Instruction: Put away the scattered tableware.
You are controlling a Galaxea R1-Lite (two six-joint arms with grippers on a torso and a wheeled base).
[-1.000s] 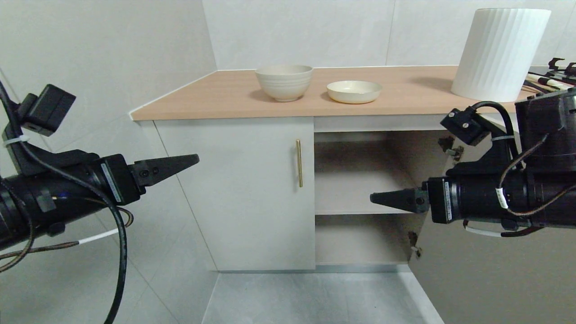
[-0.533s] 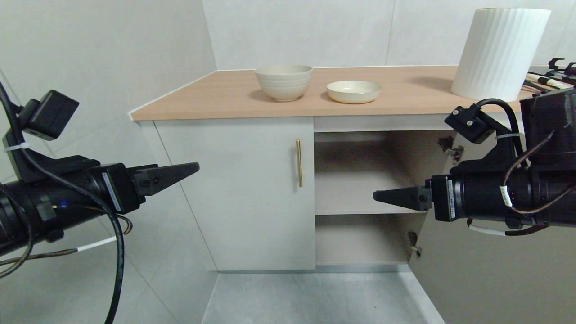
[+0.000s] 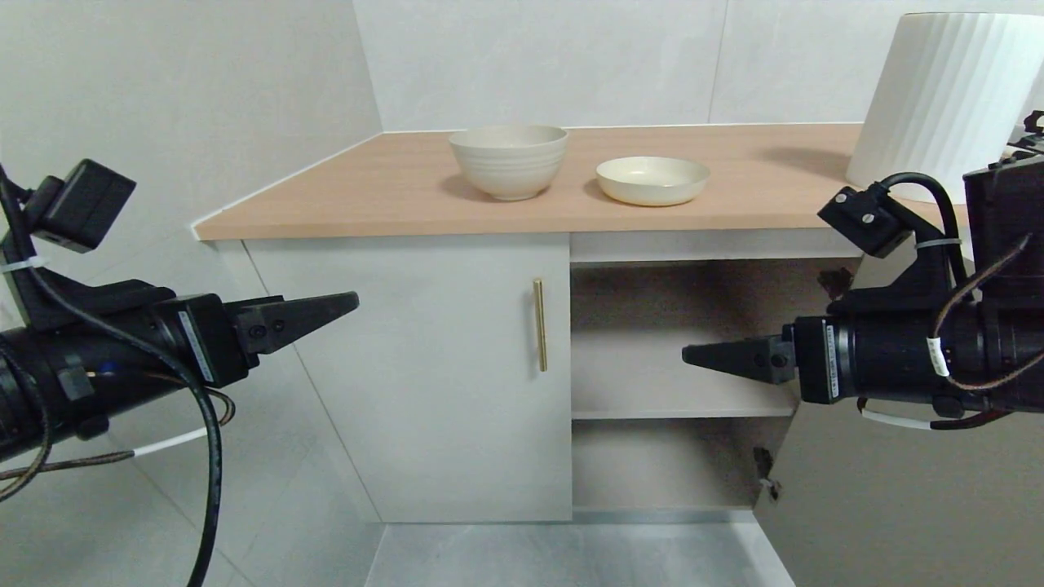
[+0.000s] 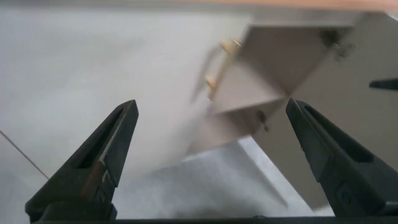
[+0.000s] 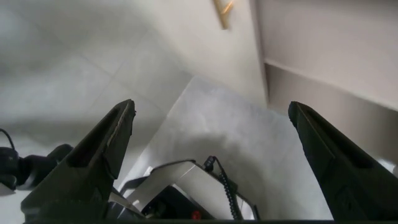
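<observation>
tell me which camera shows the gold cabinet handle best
The head view: the gold handle shows whole and upright on the closed cabinet door. The left wrist view shows it blurred and slanted; the right wrist view catches just one end at the picture's edge.

The wooden countertop (image 3: 383,200) carries a ribbed cream bowl (image 3: 508,161). A shallow cream dish (image 3: 652,179) sits just right of the bowl, and a white ribbed cylinder (image 3: 946,98), perhaps a bin, stands farther right.
</observation>
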